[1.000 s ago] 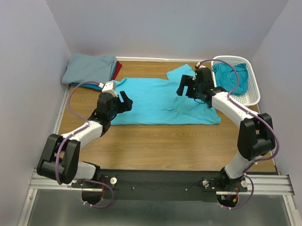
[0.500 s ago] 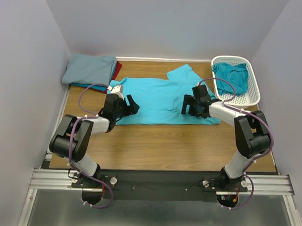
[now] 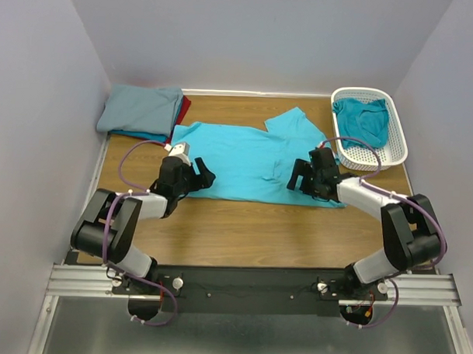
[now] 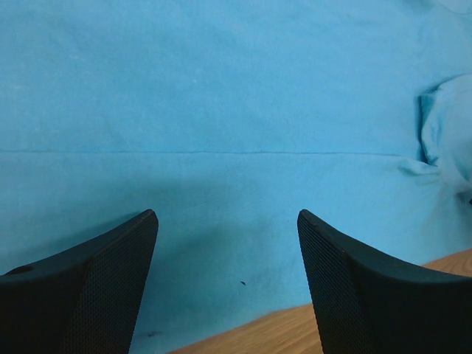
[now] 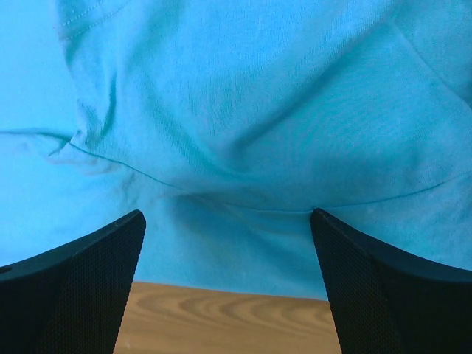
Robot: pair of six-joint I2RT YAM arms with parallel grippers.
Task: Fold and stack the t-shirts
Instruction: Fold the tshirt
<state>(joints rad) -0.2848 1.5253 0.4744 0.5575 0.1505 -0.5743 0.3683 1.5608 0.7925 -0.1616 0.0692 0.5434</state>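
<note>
**Both arms down at the tee's lower edge, nothing gripped**

Since a second ago, both of your arms have folded in and dropped toward the lower part of the top view. The right fingers (image 3: 294, 177) have moved from up by the sleeve to the lower right corner of the turquoise tee (image 3: 249, 158). The left fingers (image 3: 205, 178) have slid a little down and right, to the tee's lower left corner.

The turquoise tee lies spread flat in the middle of the worktop (image 3: 250, 224), with one sleeve pointing toward the upper centre of the frame. There is some rumpling near the right fingers.

Your left fingers stand wide apart and hold nothing. In the left wrist view the cloth fills the gap between them, with a strip of wood at the bottom edge. Your right fingers are spread just as wide and are also empty. In the right wrist view creased cloth lies ahead of them and wood shows at the bottom.

A teal tee (image 3: 363, 119) sits bunched in the white basket (image 3: 395, 144) at the upper right. At the upper left is a folded stack with a grey-blue tee (image 3: 142, 108) on top and a red edge (image 3: 184, 107) showing beneath it.
</note>
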